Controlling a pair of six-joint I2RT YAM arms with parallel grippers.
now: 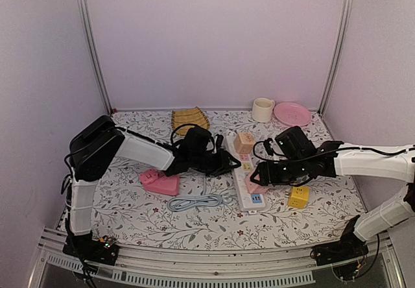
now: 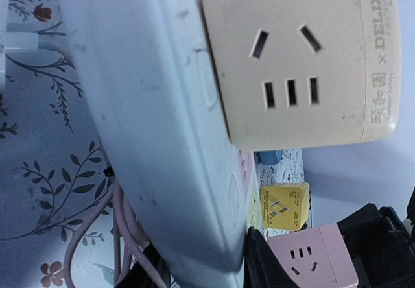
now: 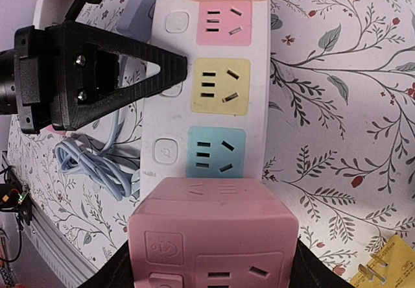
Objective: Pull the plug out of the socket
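Because the pink cube-shaped plastic plug adapter sits plugged into the near end of the long white rectangular power strip, right next to the blue outlet panel, it looks like the plug meant to come off. The strip lies on the floral-patterned counter, roughly midway between the two arms. A beige cube adapter occupies its far end.

The right gripper is closed around the pink adapter, one finger on each of two opposite side faces. The left gripper seems to pinch the strip through its thickness along the switch side, and its black upper finger ends just at the yellow outlet panel.

The adapter is probably light, rigid and hard-shelled, so it should not deform under a firm squeeze. Its smooth flat faces could let the fingers slide, though. A grip low on those faces, close to the strip, would give the surest pull. The prongs are likely held by spring contacts, so they may resist and then release suddenly. A straight pull away from the strip's face seems safer than rocking the adapter. The strip itself is light and would probably rise with the adapter unless it is kept pinned.

A loose yellow cube adapter and a coiled light-blue cable lie nearby, apart from both grippers.
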